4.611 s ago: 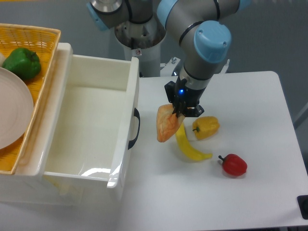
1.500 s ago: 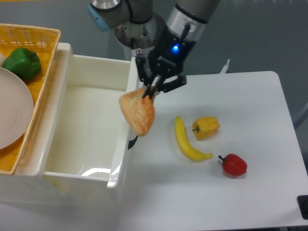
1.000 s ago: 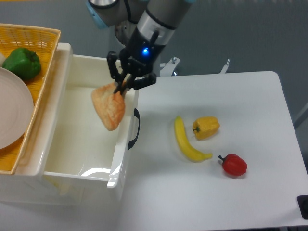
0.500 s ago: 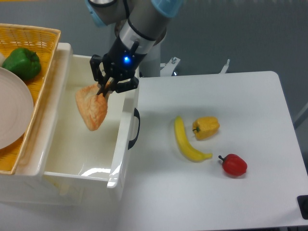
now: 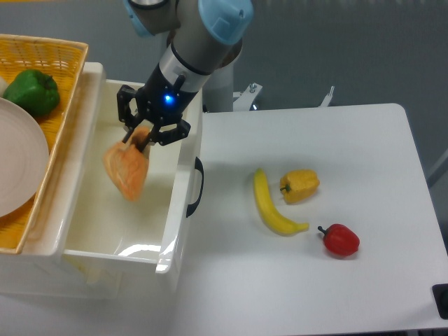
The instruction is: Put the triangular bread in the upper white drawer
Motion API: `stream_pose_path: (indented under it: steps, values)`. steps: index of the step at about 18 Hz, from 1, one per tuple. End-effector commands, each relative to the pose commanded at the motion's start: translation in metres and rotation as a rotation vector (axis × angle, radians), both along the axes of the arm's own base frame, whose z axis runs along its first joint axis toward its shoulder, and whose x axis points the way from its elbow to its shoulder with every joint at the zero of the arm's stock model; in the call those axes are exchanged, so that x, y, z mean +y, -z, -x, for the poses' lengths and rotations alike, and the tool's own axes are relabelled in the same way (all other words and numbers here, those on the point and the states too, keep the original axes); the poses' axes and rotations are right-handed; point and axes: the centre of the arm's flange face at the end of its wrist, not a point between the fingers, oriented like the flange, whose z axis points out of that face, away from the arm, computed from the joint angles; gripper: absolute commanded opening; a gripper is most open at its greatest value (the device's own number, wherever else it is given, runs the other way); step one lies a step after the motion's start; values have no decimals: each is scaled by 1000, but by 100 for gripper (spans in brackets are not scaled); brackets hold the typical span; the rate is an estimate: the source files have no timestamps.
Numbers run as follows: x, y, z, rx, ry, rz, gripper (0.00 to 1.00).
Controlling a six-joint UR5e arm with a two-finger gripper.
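Note:
The triangular bread (image 5: pixel 127 170), an orange-tan wedge, hangs point-down inside the opening of the upper white drawer (image 5: pixel 183 168). My gripper (image 5: pixel 142 136) is shut on the bread's top edge, just left of the drawer's right wall. The drawer's dark curved handle (image 5: pixel 197 186) faces the table. I cannot tell whether the bread touches the drawer floor.
A yellow wicker basket (image 5: pixel 54 56) at the left holds a green pepper (image 5: pixel 33 91) and a white plate (image 5: pixel 17 168). On the table to the right lie a banana (image 5: pixel 274 205), a yellow bell pepper (image 5: pixel 299 185) and a red pepper (image 5: pixel 340 239).
The gripper has carried the bread from above the table leftward over the drawer's right wall, rising on the way. The other items have not moved.

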Motion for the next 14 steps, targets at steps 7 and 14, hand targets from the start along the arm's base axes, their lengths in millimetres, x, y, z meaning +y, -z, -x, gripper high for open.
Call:
stream_pose_path:
  steps: [7, 14]
  values:
    - [-2, -9, 4, 18, -3, -15, 87]
    - [-19, -20, 34, 53, -35, -45, 87]
